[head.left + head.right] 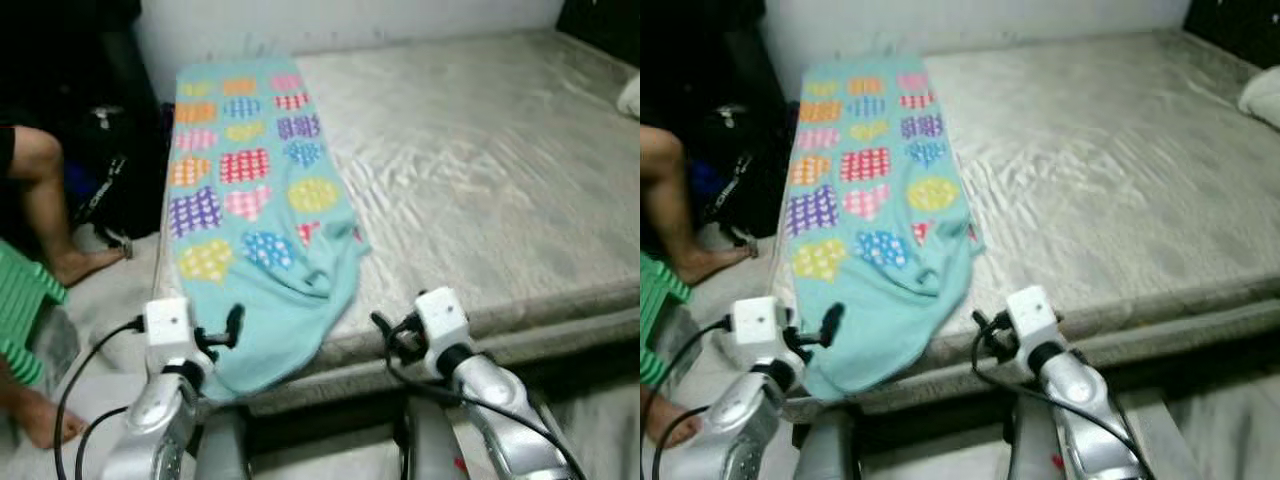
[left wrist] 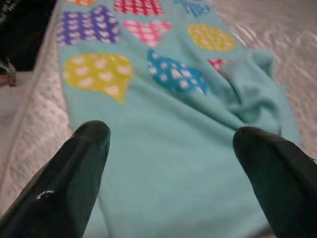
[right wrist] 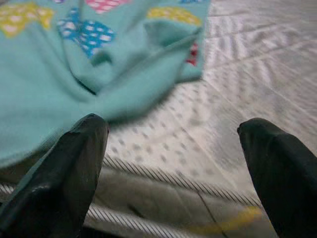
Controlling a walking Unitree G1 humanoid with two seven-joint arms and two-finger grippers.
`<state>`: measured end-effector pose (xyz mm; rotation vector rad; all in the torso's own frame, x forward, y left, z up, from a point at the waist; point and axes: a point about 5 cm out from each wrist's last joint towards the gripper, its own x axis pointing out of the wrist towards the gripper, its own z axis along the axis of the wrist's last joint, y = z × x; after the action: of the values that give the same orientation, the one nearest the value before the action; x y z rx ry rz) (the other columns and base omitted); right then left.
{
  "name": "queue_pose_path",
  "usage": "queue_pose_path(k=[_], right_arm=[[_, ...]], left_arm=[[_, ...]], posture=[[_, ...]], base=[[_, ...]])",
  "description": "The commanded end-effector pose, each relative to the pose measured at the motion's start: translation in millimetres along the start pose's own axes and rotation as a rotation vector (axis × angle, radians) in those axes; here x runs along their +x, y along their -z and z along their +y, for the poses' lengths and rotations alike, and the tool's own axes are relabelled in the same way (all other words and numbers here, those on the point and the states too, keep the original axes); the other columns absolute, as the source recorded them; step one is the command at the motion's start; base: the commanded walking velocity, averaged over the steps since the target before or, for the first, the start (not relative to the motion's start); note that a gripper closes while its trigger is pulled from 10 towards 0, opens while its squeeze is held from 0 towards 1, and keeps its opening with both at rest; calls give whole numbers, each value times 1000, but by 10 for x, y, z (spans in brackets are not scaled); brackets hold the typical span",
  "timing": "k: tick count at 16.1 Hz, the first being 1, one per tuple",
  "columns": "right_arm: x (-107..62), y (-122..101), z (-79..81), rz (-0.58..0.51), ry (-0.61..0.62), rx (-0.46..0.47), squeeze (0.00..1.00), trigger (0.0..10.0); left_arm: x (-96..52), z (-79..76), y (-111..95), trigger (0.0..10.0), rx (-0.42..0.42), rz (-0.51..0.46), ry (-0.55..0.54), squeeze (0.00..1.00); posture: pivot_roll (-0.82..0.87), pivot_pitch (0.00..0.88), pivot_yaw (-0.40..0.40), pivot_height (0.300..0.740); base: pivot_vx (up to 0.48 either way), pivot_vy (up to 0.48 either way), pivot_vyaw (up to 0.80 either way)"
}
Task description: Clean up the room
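Note:
A teal blanket (image 1: 255, 210) with coloured hearts lies along the left side of a bare grey mattress (image 1: 470, 170). Its near end is bunched and hangs over the mattress's front edge. My left gripper (image 2: 173, 163) is open, just in front of the blanket's hanging end (image 2: 168, 173). My right gripper (image 3: 173, 168) is open too, a little to the right of the bunched cloth (image 3: 124, 79), over the mattress's front edge (image 3: 163, 163). Neither holds anything. In the eye views the left gripper (image 1: 228, 328) and the right gripper (image 1: 392, 335) sit low, near the bed's edge.
A person's legs (image 1: 45, 200) and bare feet (image 1: 40, 420) are at the left beside the bed, with a green slatted stool (image 1: 25, 310) and a dark bag (image 1: 110, 170). A white pillow corner (image 1: 630, 95) lies at the far right. The wall runs behind the bed.

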<state>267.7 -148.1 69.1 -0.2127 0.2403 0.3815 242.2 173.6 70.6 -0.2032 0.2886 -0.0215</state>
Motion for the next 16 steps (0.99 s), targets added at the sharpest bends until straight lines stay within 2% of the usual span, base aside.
queue_pose_path(k=[1, 5, 7, 11, 14, 16], right_arm=[[8, -12, 15, -7, -3, 3, 0, 10000], [34, -60, 16, -30, -22, -33, 0, 10000], [30, -69, 23, -37, -32, -45, 0, 10000], [34, -34, 23, -18, -29, -46, 0, 10000], [7, -27, -23, -8, 0, -71, 0, 10000], [-28, -41, -74, -10, 30, -71, 0, 10000]], left_arm=[[-4, 51, 4, 10000, 5, 19, -34, 0], [6, 53, 68, 10000, -2, 63, -57, 0], [-1, 58, 85, 10000, 0, 77, -61, 0], [3, 73, 231, 10000, 32, 201, -69, 0], [113, 135, 337, 10000, 93, 287, -45, 0], [208, 190, 437, 10000, 75, 342, -46, 0]], posture=[[-104, 35, 37, 553], [-104, 37, 34, 553], [-102, 39, 31, 553], [-104, 49, 30, 553], [-119, 57, 31, 553], [-136, 65, 34, 553]], base=[[0, 0, 0], [0, 0, 0], [0, 0, 800], [0, 0, 469], [0, 0, 0], [0, 0, 0]])
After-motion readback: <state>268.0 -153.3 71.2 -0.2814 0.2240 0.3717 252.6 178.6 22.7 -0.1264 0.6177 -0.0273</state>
